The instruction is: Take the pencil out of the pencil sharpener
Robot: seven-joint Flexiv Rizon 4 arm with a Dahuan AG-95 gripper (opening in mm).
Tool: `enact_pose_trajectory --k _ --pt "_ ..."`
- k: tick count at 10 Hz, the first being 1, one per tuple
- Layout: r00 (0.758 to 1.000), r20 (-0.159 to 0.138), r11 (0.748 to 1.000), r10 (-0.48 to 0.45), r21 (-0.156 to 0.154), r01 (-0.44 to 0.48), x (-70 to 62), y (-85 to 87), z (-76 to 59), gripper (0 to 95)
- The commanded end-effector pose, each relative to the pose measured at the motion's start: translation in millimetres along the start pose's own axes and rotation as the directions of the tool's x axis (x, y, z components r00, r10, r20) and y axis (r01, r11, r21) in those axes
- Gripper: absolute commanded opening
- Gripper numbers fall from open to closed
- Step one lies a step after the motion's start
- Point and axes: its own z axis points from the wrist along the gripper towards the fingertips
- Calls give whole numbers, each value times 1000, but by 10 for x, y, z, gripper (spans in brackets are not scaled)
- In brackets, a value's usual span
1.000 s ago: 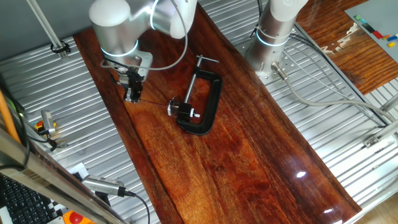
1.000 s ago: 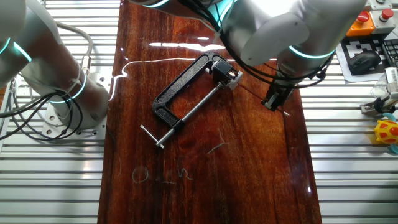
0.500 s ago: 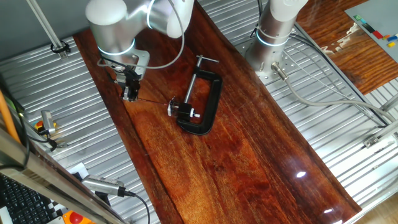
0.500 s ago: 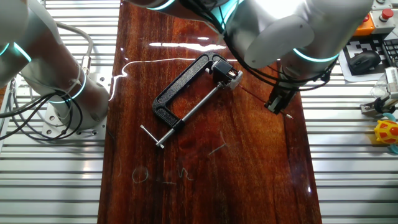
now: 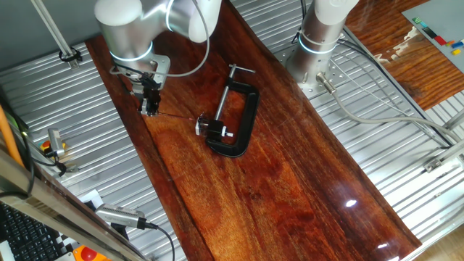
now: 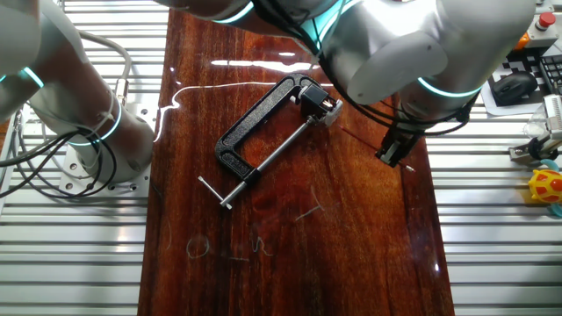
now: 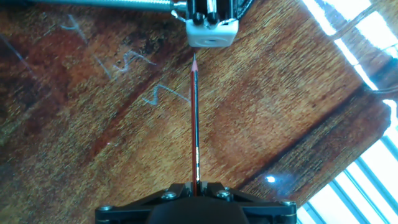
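My gripper [image 7: 196,186] is shut on the back end of the pencil [image 7: 194,118], a thin dark red stick. Its sharpened tip points at the pencil sharpener [image 7: 211,28], a small black and white block, with a small gap between tip and opening. In one fixed view the gripper [image 5: 150,110] is at the board's left side, with the pencil [image 5: 177,116] running right toward the sharpener [image 5: 206,127]. In the other fixed view the gripper [image 6: 392,158], pencil [image 6: 360,139] and sharpener [image 6: 323,110] show the same line.
A big black C-clamp [image 5: 243,116] holds the sharpener on the wooden board [image 5: 290,188]; it also shows in the other fixed view [image 6: 255,123]. A second arm's base [image 5: 319,43] stands at the back right. Ribbed metal table [image 5: 87,145] surrounds the board.
My gripper has moved away from the sharpener toward the board's edge, drawing the pencil along with it. The clamp and sharpener have not moved.
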Motion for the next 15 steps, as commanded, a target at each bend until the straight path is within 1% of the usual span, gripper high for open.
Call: enact_pose_trajectory --k 1,2,4,6,9,11,12,14,15 --pt "1000 2 1000 6 3 -6 -57 66 40 0" --pt "1000 -6 1000 2 7 -2 -105 121 76 0" --pt "1000 -6 1000 -11 7 11 -144 165 113 0" --pt "1000 -4 1000 -3 9 3 -183 209 165 0" --pt "1000 0 1000 -12 12 12 -220 244 270 0" --pt "1000 -1 1000 -3 11 3 -259 252 317 0" --pt "1000 -1 1000 -1 11 1 -263 248 321 190" --pt "1000 1 1000 8 11 -8 -266 243 318 190" --pt "1000 1 1000 9 11 -9 -266 243 316 380"
